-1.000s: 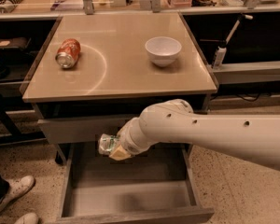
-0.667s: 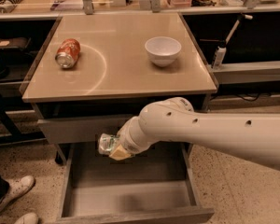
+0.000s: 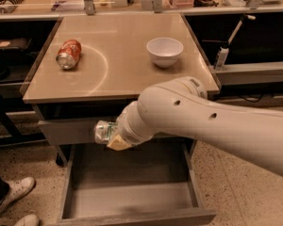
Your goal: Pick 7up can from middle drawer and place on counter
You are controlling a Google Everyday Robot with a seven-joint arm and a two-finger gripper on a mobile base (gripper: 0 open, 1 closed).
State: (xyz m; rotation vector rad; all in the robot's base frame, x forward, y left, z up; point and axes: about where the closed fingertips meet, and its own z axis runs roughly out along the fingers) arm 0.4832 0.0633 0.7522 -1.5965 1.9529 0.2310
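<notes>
The 7up can (image 3: 104, 131), green and silver and dented, is held on its side in my gripper (image 3: 114, 136), which is shut on it. The gripper and can hang above the open middle drawer (image 3: 132, 199) and in front of the closed drawer front just under the counter's edge. The drawer floor is grey and bare. The counter (image 3: 122, 51) is a glossy tan tabletop above and behind the gripper. My white arm reaches in from the right and hides the drawer's right rear corner.
An orange-red soda can (image 3: 69, 53) lies on its side at the counter's left. A white bowl (image 3: 164, 51) stands at the counter's right. A person's white shoes (image 3: 12, 199) are on the speckled floor at the lower left. Dark shelving flanks the counter.
The gripper and the can have clearly moved upward; nothing else has shifted.
</notes>
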